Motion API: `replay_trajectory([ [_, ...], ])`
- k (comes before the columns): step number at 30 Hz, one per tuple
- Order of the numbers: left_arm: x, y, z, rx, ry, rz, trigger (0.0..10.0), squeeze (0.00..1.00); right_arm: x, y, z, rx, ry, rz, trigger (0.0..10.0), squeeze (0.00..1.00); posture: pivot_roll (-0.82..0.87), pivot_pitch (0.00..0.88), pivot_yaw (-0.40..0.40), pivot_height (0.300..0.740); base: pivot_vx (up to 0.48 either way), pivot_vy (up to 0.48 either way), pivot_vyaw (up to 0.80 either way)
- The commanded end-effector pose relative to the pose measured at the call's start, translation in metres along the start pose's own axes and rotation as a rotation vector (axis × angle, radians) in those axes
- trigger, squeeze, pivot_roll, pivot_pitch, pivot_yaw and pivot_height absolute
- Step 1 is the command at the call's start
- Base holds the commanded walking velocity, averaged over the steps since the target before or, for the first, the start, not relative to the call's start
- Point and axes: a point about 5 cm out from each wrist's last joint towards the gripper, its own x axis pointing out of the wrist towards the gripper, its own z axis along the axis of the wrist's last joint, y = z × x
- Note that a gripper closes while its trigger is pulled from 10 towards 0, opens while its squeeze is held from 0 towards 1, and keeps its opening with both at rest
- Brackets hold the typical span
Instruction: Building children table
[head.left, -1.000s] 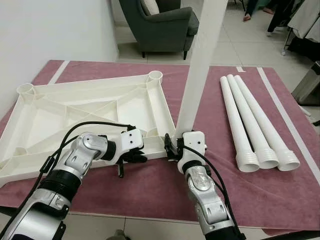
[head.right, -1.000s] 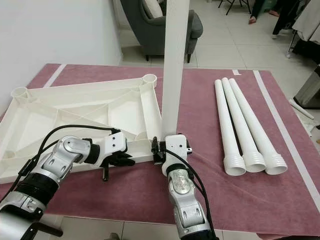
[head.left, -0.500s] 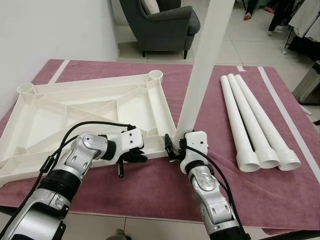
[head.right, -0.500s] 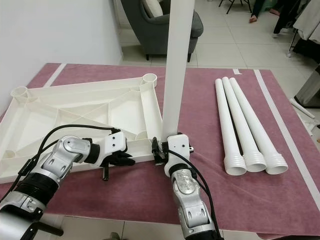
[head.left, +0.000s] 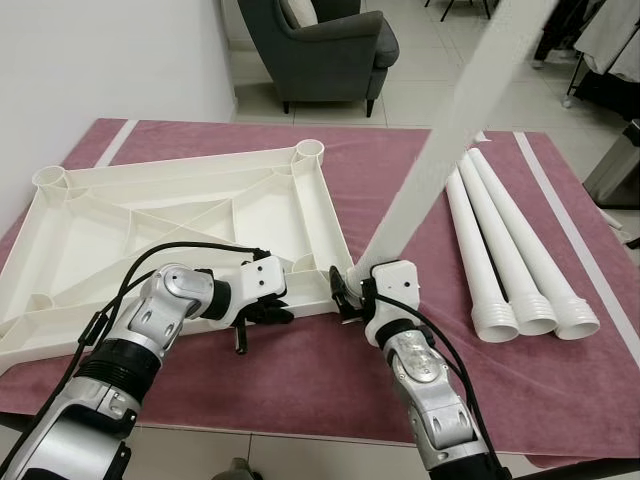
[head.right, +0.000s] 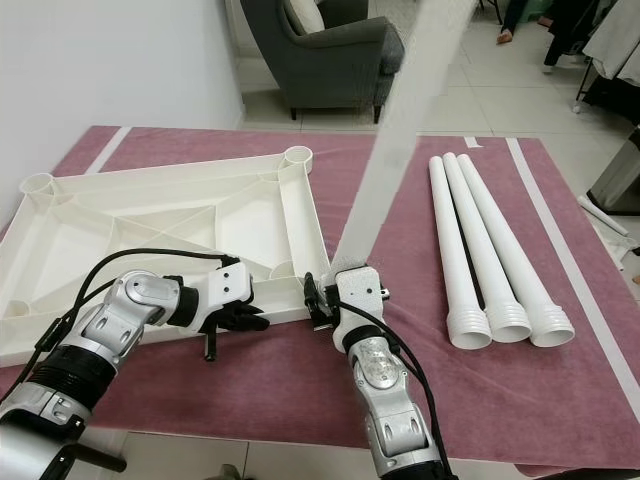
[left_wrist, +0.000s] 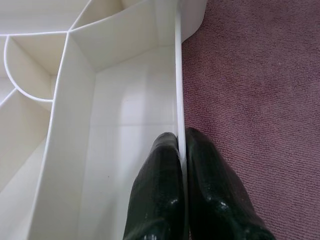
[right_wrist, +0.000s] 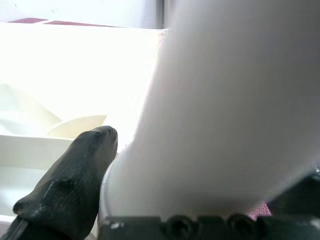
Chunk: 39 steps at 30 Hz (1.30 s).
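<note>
An upside-down white tabletop (head.left: 180, 215) lies on the purple rug. My left gripper (head.left: 262, 312) is shut on its near rim (left_wrist: 178, 75), one black finger (left_wrist: 160, 190) on each side of the thin wall. My right gripper (head.left: 350, 295) is shut on the lower end of a long white leg (head.left: 440, 150) beside the tabletop's near right corner socket (head.right: 285, 270). The leg leans up and to the right, blurred. In the right wrist view the leg (right_wrist: 225, 110) sits against a black finger (right_wrist: 75, 175). Three more white legs (head.left: 505, 250) lie side by side to the right.
The purple rug (head.left: 300, 370) ends close in front of me, with tiled floor beyond its edges. A dark grey armchair (head.left: 320, 50) stands behind the rug. A white wall (head.left: 100, 60) runs along the left. Dark furniture (head.left: 615, 170) stands at the far right.
The leg in my right gripper has tipped from nearly upright to leaning right. My right wrist shifted slightly with it. The left gripper and tabletop have not moved.
</note>
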Motion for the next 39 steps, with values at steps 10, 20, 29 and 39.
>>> replay_trajectory([
  [10,0.000,0.001,-0.008,-0.068,-0.044,0.110,10.0,0.00,0.000,0.004,0.019,-0.056,-0.103,0.094,0.0,0.00,0.08,0.044,0.025,0.740,0.000,0.000,0.00],
  [20,0.001,0.000,-0.010,-0.072,-0.042,0.111,10.0,0.00,-0.001,0.002,0.021,-0.067,-0.090,0.151,0.0,0.00,0.08,0.036,0.018,0.740,0.000,0.000,0.00],
  [29,0.001,0.000,-0.010,-0.072,-0.042,0.110,10.0,0.00,-0.003,-0.001,0.024,-0.069,-0.060,0.281,0.0,0.00,0.08,0.033,0.020,0.740,0.000,0.000,0.00],
  [39,0.000,0.002,-0.004,-0.046,-0.059,0.124,10.0,0.00,0.006,-0.015,0.013,-0.187,0.012,0.335,10.0,0.00,0.09,0.038,0.027,0.740,0.000,0.000,0.00],
])
